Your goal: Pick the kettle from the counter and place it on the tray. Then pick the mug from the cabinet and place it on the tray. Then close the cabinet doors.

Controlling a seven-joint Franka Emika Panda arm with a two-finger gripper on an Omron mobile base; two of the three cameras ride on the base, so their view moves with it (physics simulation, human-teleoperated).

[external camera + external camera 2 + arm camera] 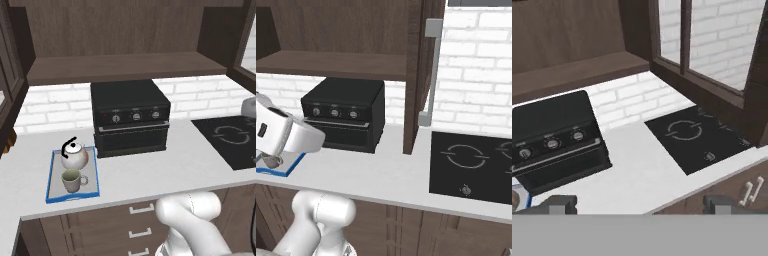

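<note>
hovering in front of the worktop (637, 170), my gripper (639, 204) is spread wide with nothing between its fingertips (559, 204). ahead sit the black oven (554, 137) and the hob (694, 137). on the tray (54, 180), left of the oven, the kettle (74, 156) stands behind the mug (73, 181). the cabinet (125, 45) above stands open, its door (418, 75) swung out.

Bare counter (150, 172) btwn oven (131, 117) & hob (231, 137); cabinet door (416, 75) overhanging.
</note>
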